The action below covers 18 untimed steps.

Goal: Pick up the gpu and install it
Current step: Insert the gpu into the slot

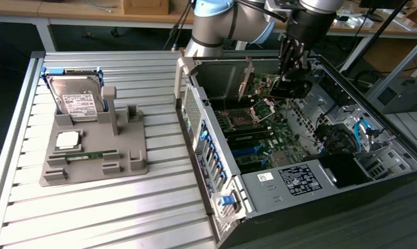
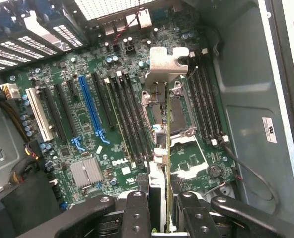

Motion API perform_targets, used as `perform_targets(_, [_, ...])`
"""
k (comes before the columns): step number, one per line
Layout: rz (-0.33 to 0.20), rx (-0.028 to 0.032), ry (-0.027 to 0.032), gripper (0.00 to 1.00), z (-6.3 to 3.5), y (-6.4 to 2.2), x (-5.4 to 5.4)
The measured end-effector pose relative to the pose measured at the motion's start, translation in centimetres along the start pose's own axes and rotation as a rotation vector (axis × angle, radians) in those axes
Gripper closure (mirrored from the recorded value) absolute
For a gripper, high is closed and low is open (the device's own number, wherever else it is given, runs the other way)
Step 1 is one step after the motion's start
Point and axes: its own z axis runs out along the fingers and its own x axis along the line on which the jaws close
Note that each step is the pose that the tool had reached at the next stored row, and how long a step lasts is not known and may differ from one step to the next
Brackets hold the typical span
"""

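Gripper (image 2: pixel 161 198) partly closed, pinching gpu (image 2: pixel 161 144) edge-on, silver bracket at far end, held over motherboard (image 2: pixel 82 131) inside open PC case (image 1: pixel 215 171), not seated

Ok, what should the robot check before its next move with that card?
1. Hand shut on the gpu: ok.
2. Gpu inside the computer case, above the motherboard: ok.
3. Gpu over the blue slot: not ok, it hangs over the silver socket.
4. Silver bracket at the end far from the hand: ok.
5. Gap down to the motherboard: cannot tell.
6. Black cable away from the gpu: ok.
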Motion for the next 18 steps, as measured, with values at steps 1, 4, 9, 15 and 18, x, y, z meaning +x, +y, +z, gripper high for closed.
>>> perform_targets(1, [-0.004,-0.0001,-0.0002,0.73,0.00,0.00,0.00])
perform_targets(4, [-0.022,-0.0007,-0.0012,0.73,0.01,0.00,0.00])
perform_targets(9, [-0.041,-0.0013,-0.0021,0.73,0.02,0.00,0.00])
perform_targets(15, [-0.075,-0.0024,-0.0038,0.73,0.03,0.00,0.00])
perform_targets(18, [-0.089,-0.0028,-0.0045,0.73,0.03,0.00,0.00])
